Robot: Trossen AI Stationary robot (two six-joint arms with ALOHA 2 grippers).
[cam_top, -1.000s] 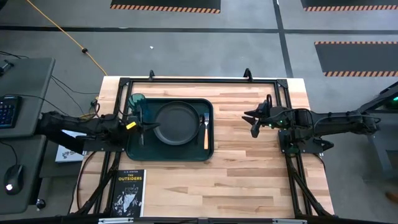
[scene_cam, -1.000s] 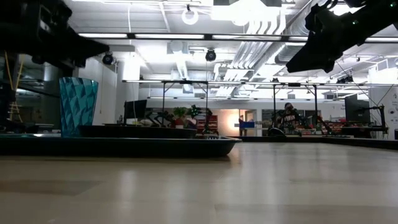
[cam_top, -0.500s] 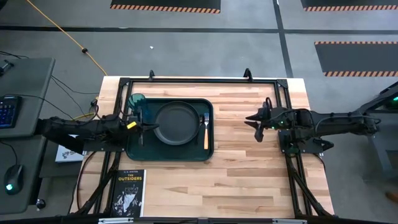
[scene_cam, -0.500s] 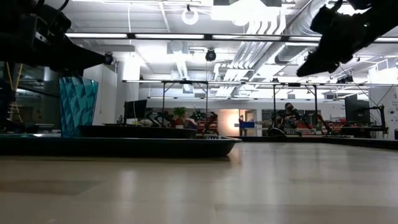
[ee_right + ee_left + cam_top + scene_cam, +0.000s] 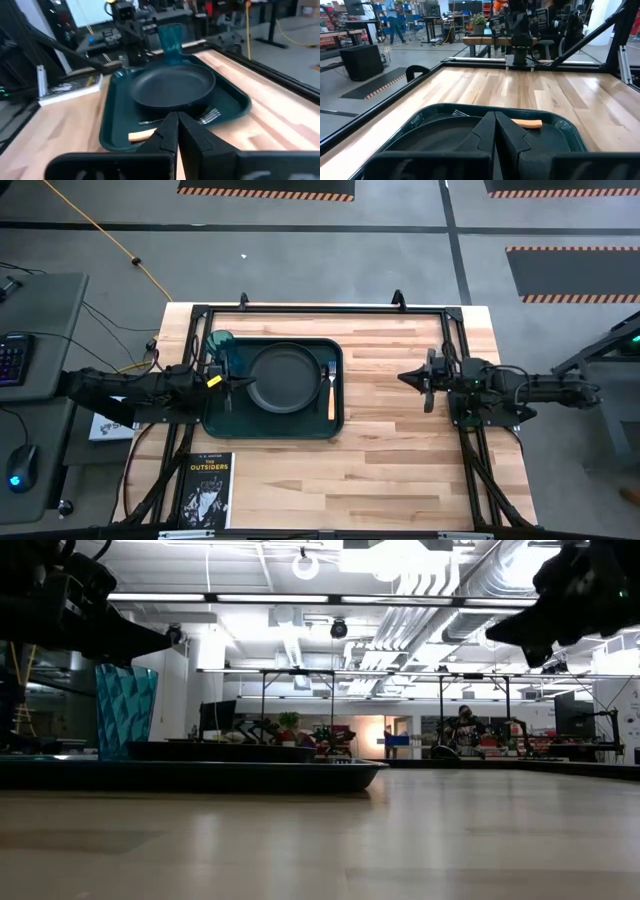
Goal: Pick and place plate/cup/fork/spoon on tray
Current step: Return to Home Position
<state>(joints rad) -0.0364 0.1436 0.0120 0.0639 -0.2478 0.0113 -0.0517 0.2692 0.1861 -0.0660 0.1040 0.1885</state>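
- Table [image 5: 400, 465] of pale wooden planks is seen from above, with one dark arm reaching in from each side.
- A dark green tray [image 5: 215, 425] is laid on the table's left half, and all the tableware is placed inside it.
- The round dark plate [image 5: 283, 377] is set in the middle of the tray.
- The teal cup [image 5: 220, 343] is stood upright in a left corner of the tray, just beside the plate.
- The fork [image 5: 331, 392] is laid along the tray's right strip, between the plate and the rim, with its tan handle pointed toward the side where a book lies.
- A thin dark spoon [image 5: 227, 400] is only faintly made out in the tray's left strip, between the plate and the rim.
- The left hand [image 5: 240, 383] is held raised over the tray's left side, at the plate's edge; its fingers are pressed together and nothing is gripped.
- The right hand [image 5: 405, 378] is held raised over bare table, well apart from the tray; its fingers are likewise pressed together and nothing is gripped.
- A black book [image 5: 208, 490] with white lettering is laid at a table corner, apart from the tray.
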